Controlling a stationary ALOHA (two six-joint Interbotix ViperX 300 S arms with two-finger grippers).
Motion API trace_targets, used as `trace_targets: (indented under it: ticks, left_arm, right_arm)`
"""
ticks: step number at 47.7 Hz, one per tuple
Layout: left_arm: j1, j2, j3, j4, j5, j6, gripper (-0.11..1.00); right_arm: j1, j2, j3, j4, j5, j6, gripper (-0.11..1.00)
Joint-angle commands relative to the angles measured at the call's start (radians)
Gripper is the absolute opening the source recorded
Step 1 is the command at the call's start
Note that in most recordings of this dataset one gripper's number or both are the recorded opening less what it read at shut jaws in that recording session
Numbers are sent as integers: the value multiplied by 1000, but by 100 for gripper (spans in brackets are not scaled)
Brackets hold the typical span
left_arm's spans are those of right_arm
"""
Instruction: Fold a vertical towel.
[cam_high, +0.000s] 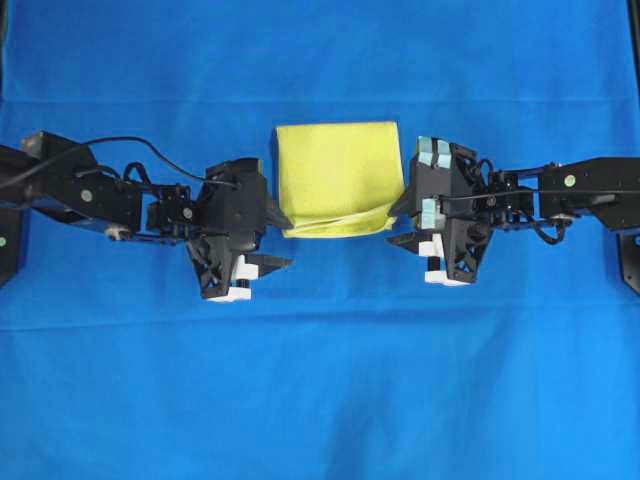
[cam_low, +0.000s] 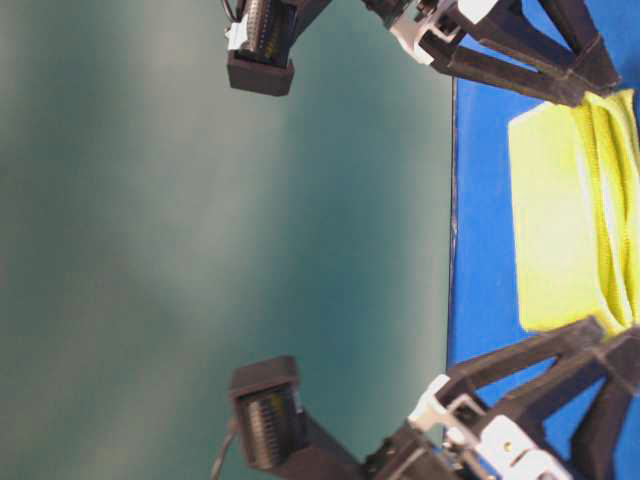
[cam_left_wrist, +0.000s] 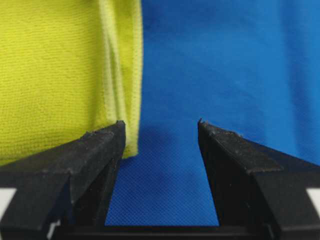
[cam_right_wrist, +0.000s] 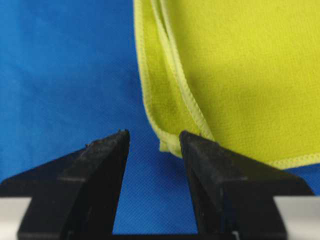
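The yellow-green towel (cam_high: 338, 175) lies folded on the blue cloth, with layered hems bunched along its near edge. It also shows in the table-level view (cam_low: 555, 220). My left gripper (cam_high: 283, 240) is open and empty at the towel's near left corner. In the left wrist view (cam_left_wrist: 160, 125) the towel (cam_left_wrist: 55, 75) ends beside one finger and only blue cloth shows between the jaws. My right gripper (cam_high: 398, 225) is open and empty at the near right corner. In the right wrist view (cam_right_wrist: 154, 135) the towel's corner (cam_right_wrist: 170, 142) pokes just past one fingertip.
A large blue cloth (cam_high: 320, 380) covers the whole table. Both black arms reach in from the left and right edges at mid height. In the table-level view the cloth's edge (cam_low: 452, 230) runs against a green backdrop.
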Motion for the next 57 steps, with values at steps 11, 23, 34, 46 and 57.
trace_targets:
  ticks: [11,23,34,46,57]
  left_arm:
    - [0,-215,3,0,114,6,56]
    - [2,-428,25,0,192,-2,54]
    - [2,-637,54,0,250,-2,54]
    - [3,-884,146,0,288,2,54]
    - [6,-1115,275,0,314,-2,54]
  right_arm:
    - [2,-181,-52,2,92,2,52]
    - [2,-400,-55,0,141,0,52]
    - [2,-618,-38,-9,187,-5,51]
    - [2,-868,17,-40,270,-6,50]
    - [-8,-1075,150,-43,270,-2,50]
